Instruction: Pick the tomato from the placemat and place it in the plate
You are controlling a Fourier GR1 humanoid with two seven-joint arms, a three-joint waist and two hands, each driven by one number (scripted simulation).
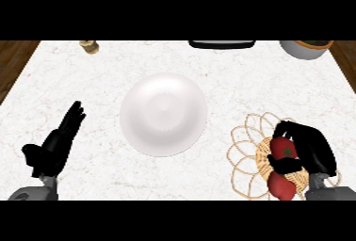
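The worktop (83, 75) was white marble, w/ the big white plate (164, 114) sitting about centre, nothing on it. To its right lay the woven placemat (245, 149), pale looped wicker, near the lower right corner. My left hand (57, 141) was resting low on the left, fingers straight and up, holding nothing. My right hand (304, 149) was down over the placemat, fingers and thumb curled round the tomato (284, 150): a red elongated one w/ a dark green star-shaped stem patch facing up. The tomato was on or just above the mat, can't tell which, and well apart from the plate.

At the far edge: a grey pot (304, 49) top right, a dark flat item (221, 44) top middle, a small tan object (89, 46) top left, too small to ID.

Handling, my guess: light, smooth-skinned, so prob. slippery; soft enough to bruise if squeezed. Long shape meant best hold was across the middle, thumb opposite fingers, not at the tapered ends where it could squirt out. Next move would call for a lift and carry leftwards to the plate.
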